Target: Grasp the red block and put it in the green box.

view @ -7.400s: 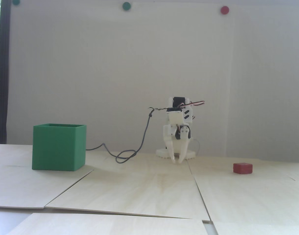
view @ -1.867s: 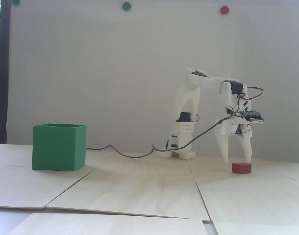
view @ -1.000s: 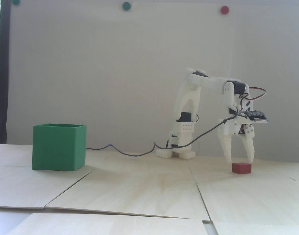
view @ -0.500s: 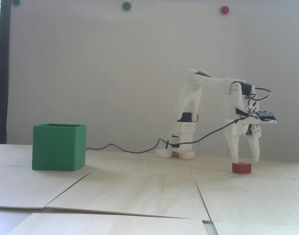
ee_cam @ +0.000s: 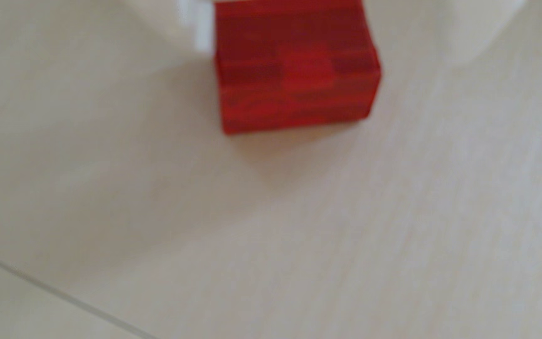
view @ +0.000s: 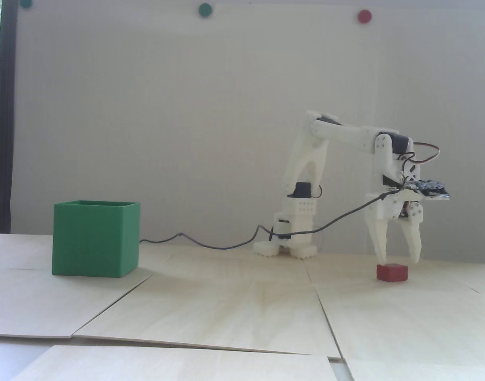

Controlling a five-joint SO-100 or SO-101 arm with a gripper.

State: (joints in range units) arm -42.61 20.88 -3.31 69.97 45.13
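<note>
- The red block point(view: 392, 273) lies on the pale wooden desk point(view: 234, 301) at the right of the fixed view, far from the green box point(view: 95, 238), which stands at the left
- The jaws point(view: 399, 262) of the white arm point(view: 345, 137) point down and are partly open, holding nothing; the left fingertip point(view: 382, 260) sits at the block's upper left corner and looks close to touching it, while the right fingertip hangs just off the block's upper right edge
- In the wrist view the block point(ee_cam: 295, 68) fills the top middle, blurred, with one white finger point(ee_cam: 199, 26) tight against its left side and a second white shape at the far right, apart from it
- A dark cable point(view: 226, 245) runs from the wrist across the desk toward the box and passes behind its right edge; it lies in the stretch between block and box
- The arm's base point(view: 286, 250) stands at the back of the desk, between the two things
- The desk is made of flat light plywood sheets with visible seams point(view: 321, 305) and overlapping edges
- The box is a matte, thin-walled cube, open on top; the block is a matte low brick, wider than tall
- On the grey wall behind, two round green magnets point(view: 205, 9) and one red magnet point(view: 364, 16) sit near the top edge
</note>
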